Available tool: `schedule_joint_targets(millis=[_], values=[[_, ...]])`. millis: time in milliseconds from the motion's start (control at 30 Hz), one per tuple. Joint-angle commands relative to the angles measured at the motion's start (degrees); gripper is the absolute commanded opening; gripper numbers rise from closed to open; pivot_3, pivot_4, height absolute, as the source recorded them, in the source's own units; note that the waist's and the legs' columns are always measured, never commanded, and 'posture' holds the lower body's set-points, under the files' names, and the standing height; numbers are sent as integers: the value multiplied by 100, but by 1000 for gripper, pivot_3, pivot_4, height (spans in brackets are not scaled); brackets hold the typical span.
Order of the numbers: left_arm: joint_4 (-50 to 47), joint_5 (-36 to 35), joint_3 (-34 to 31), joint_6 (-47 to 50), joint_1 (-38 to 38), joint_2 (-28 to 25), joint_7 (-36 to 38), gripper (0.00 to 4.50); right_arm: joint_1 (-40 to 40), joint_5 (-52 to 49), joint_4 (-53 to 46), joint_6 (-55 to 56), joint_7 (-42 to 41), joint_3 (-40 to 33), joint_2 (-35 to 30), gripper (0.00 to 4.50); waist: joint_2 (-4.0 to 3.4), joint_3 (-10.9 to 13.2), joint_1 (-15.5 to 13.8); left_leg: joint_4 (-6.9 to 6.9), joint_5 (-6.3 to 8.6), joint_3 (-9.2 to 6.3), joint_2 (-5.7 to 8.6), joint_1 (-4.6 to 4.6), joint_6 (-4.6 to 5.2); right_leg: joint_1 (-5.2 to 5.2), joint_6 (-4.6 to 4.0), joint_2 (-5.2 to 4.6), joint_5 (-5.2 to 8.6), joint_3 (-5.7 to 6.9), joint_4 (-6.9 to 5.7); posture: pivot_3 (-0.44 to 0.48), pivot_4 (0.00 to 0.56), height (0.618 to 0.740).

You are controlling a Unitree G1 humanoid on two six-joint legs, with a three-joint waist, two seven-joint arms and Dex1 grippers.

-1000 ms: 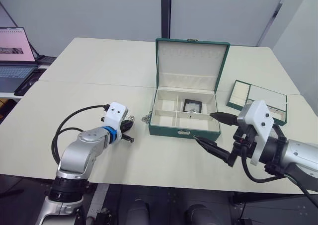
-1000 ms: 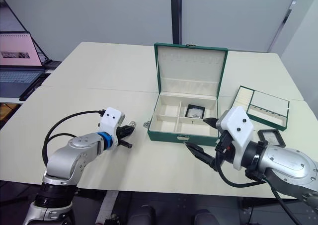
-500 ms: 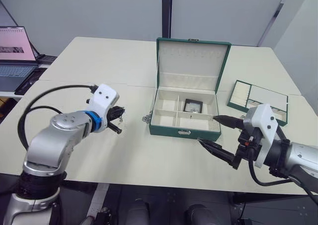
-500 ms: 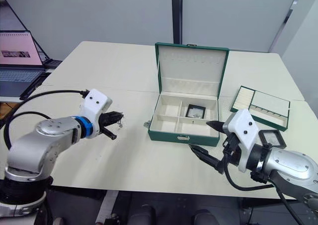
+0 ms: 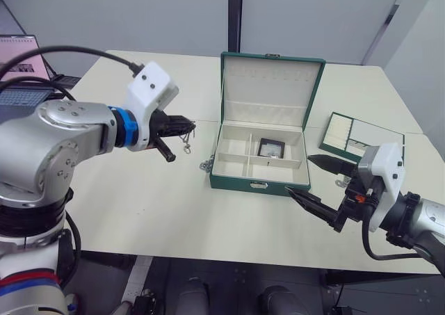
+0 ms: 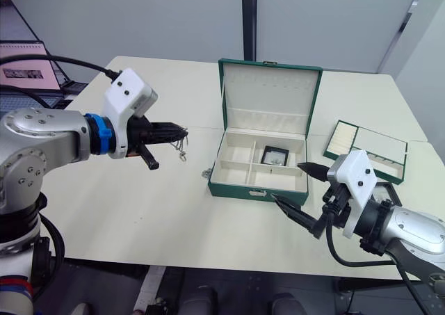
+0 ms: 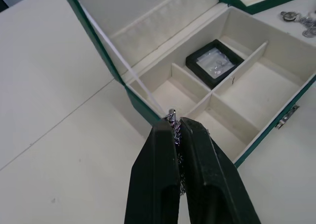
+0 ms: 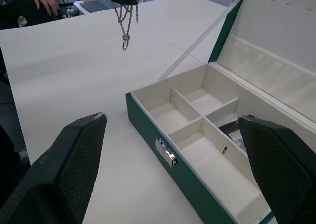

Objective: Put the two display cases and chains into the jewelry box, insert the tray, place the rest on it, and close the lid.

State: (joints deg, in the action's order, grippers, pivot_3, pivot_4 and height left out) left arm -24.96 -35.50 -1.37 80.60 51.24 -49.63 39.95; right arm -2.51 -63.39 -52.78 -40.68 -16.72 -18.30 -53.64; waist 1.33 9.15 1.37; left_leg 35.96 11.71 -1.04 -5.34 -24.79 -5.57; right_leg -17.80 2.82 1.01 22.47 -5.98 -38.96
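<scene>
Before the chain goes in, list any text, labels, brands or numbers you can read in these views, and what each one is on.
None can be read.
Laptop screen: pink page with dark marks, too blurred to read.
Jewelry box, lid, tray: no lettering shows.
Display case in the box: no legible print.
Left end effector with its chain, right end effector: no markings show.

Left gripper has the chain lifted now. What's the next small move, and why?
Probably carry the left gripper across toward the jewelry box until the chain hangs over an empty compartment. The jaws are shut on the chain, which dangles above the table just short of the box's left wall; one display case already lies inside.
</scene>
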Motion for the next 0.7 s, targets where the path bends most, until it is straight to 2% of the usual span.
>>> schedule_joint_targets(millis=[33, 333, 567, 700], values=[[230, -57, 127, -25, 342, 72, 46, 9, -111, 80, -181, 157, 12, -265, 79, 4500, -1, 1, 3, 0, 0, -1, 0, 0, 0, -1, 0, 0, 0, 0, 0, 0, 150, 740], [1164, 376, 801, -727, 720, 789, -132, 9, -641, 262, -319, 176, 52, -659, 196, 4500, -1, 1, -40, 3, -1, 0, 2, 0, -1, 2, 0, -1, 0, 0, -1, 0, 150, 740], [1881, 846, 1224, -1330, 1018, 1744, -421, 9, -740, 207, -329, 93, 126, -687, 172, 4500, -1, 0, -73, 6, -1, 1, 4, 0, -1, 6, 0, -1, 0, -3, 0, 0, 150, 740], [2266, 1410, 1739, -1633, 1185, 1991, -601, 9, -752, 184, -329, 44, 161, -700, 132, 4500, -1, 0, -79, 6, -2, 1, 6, 0, -2, 6, 0, -1, 0, -4, 0, 0, 150, 740]])
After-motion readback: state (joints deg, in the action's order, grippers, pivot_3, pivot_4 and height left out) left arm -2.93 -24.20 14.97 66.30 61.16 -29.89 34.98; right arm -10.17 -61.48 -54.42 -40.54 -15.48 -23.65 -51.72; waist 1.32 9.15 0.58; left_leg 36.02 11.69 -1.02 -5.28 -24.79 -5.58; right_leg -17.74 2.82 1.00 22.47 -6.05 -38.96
